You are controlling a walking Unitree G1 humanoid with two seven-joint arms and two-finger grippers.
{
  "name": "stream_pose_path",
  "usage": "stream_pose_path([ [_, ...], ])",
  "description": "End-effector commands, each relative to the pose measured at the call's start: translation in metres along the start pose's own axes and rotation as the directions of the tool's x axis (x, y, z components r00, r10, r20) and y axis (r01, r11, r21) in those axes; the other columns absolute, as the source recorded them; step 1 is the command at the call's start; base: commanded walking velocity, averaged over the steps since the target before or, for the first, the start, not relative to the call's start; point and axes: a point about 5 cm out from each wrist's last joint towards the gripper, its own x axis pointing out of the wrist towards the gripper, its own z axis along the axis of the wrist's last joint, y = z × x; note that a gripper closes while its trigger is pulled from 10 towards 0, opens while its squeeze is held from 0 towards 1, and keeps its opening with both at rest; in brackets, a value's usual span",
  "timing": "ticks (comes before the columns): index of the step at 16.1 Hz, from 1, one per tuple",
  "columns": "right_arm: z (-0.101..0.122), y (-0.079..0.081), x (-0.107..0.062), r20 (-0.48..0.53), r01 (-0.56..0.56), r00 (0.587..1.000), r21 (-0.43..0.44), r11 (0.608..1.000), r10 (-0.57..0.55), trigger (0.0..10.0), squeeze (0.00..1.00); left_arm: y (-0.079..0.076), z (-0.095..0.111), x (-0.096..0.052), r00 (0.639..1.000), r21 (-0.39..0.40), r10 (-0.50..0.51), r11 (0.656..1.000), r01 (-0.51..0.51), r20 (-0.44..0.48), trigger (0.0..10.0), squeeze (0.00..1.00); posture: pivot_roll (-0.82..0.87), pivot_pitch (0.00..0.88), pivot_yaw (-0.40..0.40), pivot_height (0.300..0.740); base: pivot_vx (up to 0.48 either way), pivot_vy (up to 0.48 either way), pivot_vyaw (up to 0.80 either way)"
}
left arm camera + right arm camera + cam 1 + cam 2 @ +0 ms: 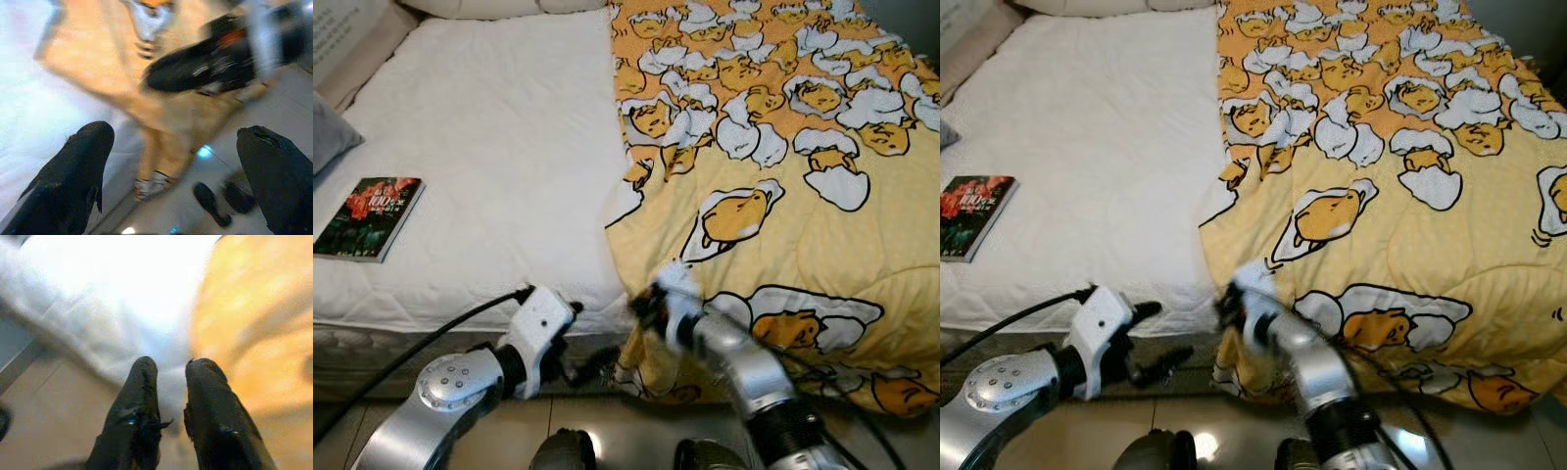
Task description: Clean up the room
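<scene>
You have a bed with a white mattress cover [499, 147] across the left and centre of the head view, and a yellow blanket [783, 196] printed with cartoon egg figures over its right half, its lower corner hanging off the bed edge at bottom centre. At the left edge lies a book [369, 216] with a dark cover and red flowers; you can read "100" on it, the rest of the lettering is too small. A grey pillow [328, 132] is cut off at the far left, and a pale pillow [499, 6] by the top edge.

Your left gripper [592, 367] sits low at bottom centre, just beside the hanging corner, fingers spread wide and holding nothing; its wrist view is blurred. Your right gripper [641, 305] is at the blanket's edge near the bed's front; its fingers [137, 406] stand close together with a narrow gap, and you cannot tell whether any cloth is pinched between them.
</scene>
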Motion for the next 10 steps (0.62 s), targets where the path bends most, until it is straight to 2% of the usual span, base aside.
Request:
stream_pose_path([
  [1, 0.010, -0.010, -0.008, 0.067, 0.071, 0.995, 0.016, 0.997, -0.072, 10.0, 1.00, 0.011, 0.001, 0.001, 0.994, -0.009, 0.104, 0.995, -0.104, 0.015, 10.0, 1.00, 0.02, 0.011, 0.061, 0.740, 0.000, 0.000, 0.00],
  [2, 0.016, -0.021, -0.023, 0.120, 0.151, 0.981, 0.015, 0.988, -0.151, 10.0, 1.00, 0.018, 0.003, 0.004, 0.978, -0.037, 0.202, 0.979, -0.200, 0.045, 10.0, 1.00, -0.01, 0.000, 0.065, 0.740, 0.000, 0.000, 0.00],
  [3, 0.018, -0.025, -0.029, 0.144, 0.171, 0.975, 0.015, 0.985, -0.171, 10.0, 1.00, 0.021, 0.005, 0.005, 0.970, -0.048, 0.235, 0.971, -0.233, 0.058, 10.0, 1.00, -0.01, 0.000, 0.065, 0.740, 0.000, 0.000, 0.00],
  [4, 0.019, -0.033, -0.047, 0.181, 0.225, 0.958, 0.006, 0.974, -0.222, 10.0, 1.00, 0.027, 0.009, 0.007, 0.943, -0.076, 0.319, 0.947, -0.313, 0.092, 10.0, 1.00, -0.04, 0.000, 0.074, 0.740, 0.000, 0.000, 0.00],
  [6, 0.014, -0.036, -0.062, 0.189, 0.263, 0.949, -0.039, 0.964, -0.252, 10.0, 1.00, 0.032, 0.011, 0.008, 0.916, -0.103, 0.385, 0.921, -0.375, 0.115, 10.0, 1.00, -0.06, 0.000, 0.083, 0.740, 0.000, 0.000, 0.00],
  [7, 0.004, -0.039, -0.070, 0.165, 0.303, 0.941, -0.019, 0.953, -0.296, 10.0, 0.53, 0.034, 0.010, 0.009, 0.904, -0.119, 0.412, 0.909, -0.399, 0.117, 10.0, 1.00, -0.08, 0.000, 0.092, 0.740, 0.000, 0.255, 0.00],
  [8, -0.005, -0.040, -0.075, 0.144, 0.339, 0.930, 0.017, 0.941, -0.338, 10.0, 0.00, 0.035, 0.010, 0.010, 0.897, -0.125, 0.425, 0.903, -0.411, 0.121, 10.0, 1.00, -0.09, 0.000, 0.092, 0.740, 0.000, 0.364, 0.00],
  [10, -0.010, -0.040, -0.080, 0.131, 0.366, 0.920, 0.050, 0.929, -0.370, 10.0, 0.00, 0.037, 0.011, 0.011, 0.889, -0.138, 0.438, 0.896, -0.421, 0.131, 10.0, 1.00, -0.09, 0.000, 0.089, 0.740, 0.000, 0.416, 0.00],
])
